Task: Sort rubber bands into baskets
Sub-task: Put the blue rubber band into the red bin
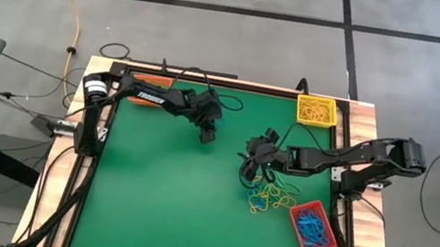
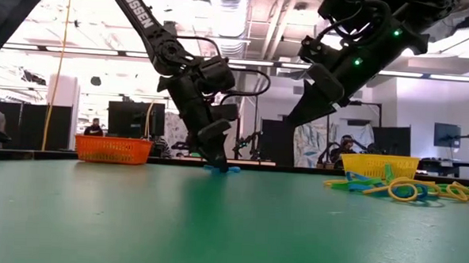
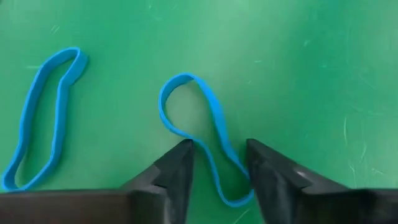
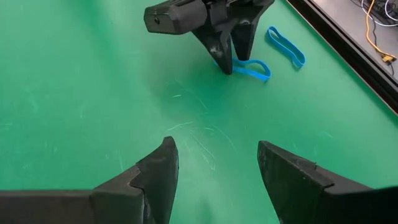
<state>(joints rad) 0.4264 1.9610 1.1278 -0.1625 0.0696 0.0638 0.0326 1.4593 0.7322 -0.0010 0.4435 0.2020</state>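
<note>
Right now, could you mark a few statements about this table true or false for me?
1. The left pincer is down at the table, straddling a blue band. True.
2. A second blue band lies beside it. True.
3. The red basket holds yellow bands. False: it holds blue ones.
4. The right pincer grips a band. False: it is open and empty, off the table.
5. The yellow basket is empty. False: bands lie in it.
6. A pile of loose bands lies near the red basket. True.

Smooth blue rubber band (image 3: 205, 140) on matt green felt-like table (image 3: 298, 74), between matt black plastic jaws
</note>
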